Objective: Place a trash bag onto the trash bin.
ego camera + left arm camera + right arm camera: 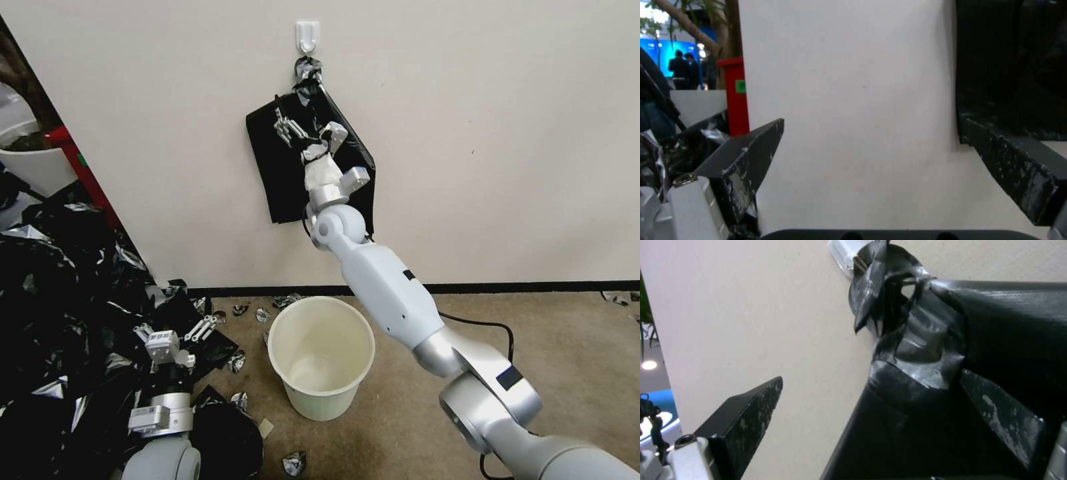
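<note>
— What's my left gripper (175, 337) doing?
— Parked low left over the scrap heap (60, 300), jaws wide, idle.
— And the bin?
— Trash bin (321, 357) stands empty at centre, ready.
— Right side?
— Right gripper (308, 131), jaws spread, reaches the hanging black bundle (283, 180) on the wall hook (307, 35) to pull a bag.

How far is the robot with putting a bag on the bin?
Nothing is done yet: the cream-white plastic bin stands bare on the floor. In hand: the right tool, open, reaches the flat black bundle hanging from a white wall hook. Left tool waits open. Fitting a bag remains.
</note>
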